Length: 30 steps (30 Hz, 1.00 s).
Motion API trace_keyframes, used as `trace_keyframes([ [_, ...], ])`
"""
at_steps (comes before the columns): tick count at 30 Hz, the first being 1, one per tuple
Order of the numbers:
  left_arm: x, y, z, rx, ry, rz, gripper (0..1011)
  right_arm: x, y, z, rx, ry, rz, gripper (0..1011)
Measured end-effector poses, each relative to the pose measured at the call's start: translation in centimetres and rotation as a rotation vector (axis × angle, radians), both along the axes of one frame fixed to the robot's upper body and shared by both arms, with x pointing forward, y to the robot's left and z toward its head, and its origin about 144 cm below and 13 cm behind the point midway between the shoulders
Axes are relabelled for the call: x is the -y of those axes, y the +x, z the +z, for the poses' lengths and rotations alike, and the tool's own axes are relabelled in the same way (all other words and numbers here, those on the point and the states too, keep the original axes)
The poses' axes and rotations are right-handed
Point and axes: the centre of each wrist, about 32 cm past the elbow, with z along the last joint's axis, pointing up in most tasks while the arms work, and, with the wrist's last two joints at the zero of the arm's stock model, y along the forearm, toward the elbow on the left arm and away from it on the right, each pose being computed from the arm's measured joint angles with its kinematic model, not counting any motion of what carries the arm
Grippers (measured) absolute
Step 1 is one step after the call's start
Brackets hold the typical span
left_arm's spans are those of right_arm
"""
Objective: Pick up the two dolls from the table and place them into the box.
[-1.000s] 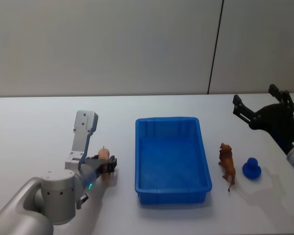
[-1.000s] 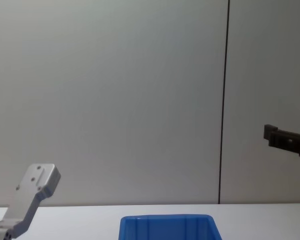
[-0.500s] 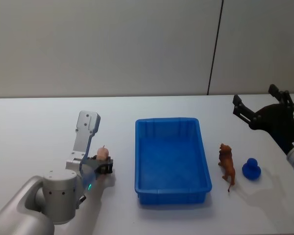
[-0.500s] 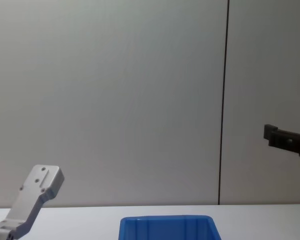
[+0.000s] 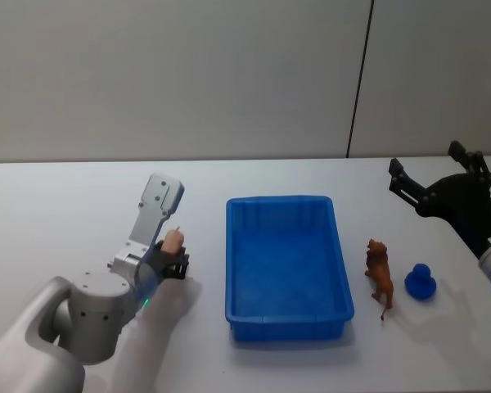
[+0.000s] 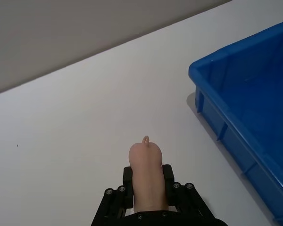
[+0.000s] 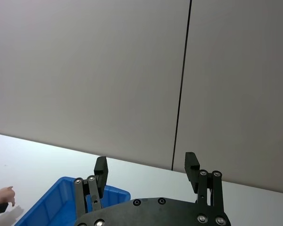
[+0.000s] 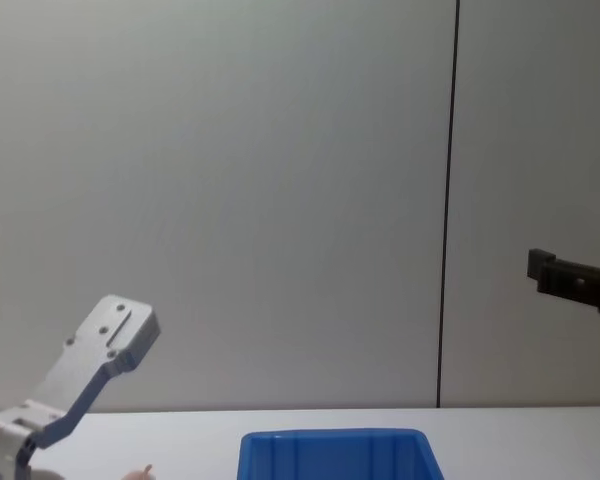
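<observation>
Grey wall (image 5: 229,82) with one dark seam stands behind a plain white bench (image 5: 65,196). The blue box (image 5: 286,329) sits at the middle of the bench and has nothing in it.

To the box's left, the left end effector (image 6: 147,173) is closed on a small pink doll (image 6: 145,165). One finger presses each flank, and the doll's rounded top pokes out past the fingertips. The doll is near the box's left wall but not yet over the rim. I cannot tell whether its underside is clear of the bench.

The doll looks light, smooth and probably a little soft, like moulded rubber, so weight should be no trouble. Its rounded sides could let it twist or slide in a pinch. The present hold across the thicker middle seems the sensible one.

To the right of the box, a brown animal figure (image 5: 380,274) stands just beside the right wall. It is likely a toy lion. A blue duck-shaped toy (image 5: 421,282) sits a little farther out. The brown figure looks stiff, with thin legs, and would be best taken across the trunk.

The right end effector (image 7: 146,165) hangs high over the far right of the bench, spread wide and holding nothing.
</observation>
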Motion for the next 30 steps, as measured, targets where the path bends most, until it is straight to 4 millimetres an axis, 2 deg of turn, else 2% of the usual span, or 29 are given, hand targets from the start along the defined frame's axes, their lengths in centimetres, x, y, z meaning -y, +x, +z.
trace_keyframes([
  [12,-0.2,0.1,1.4,0.142,0.034,-0.117,375,0.0,0.0,0.0,0.000,0.000,0.000,1001],
  [30,-0.6,1.1,3.0,0.350,-0.079,-0.351,375,0.0,0.0,0.0,0.000,0.000,0.000,1001],
])
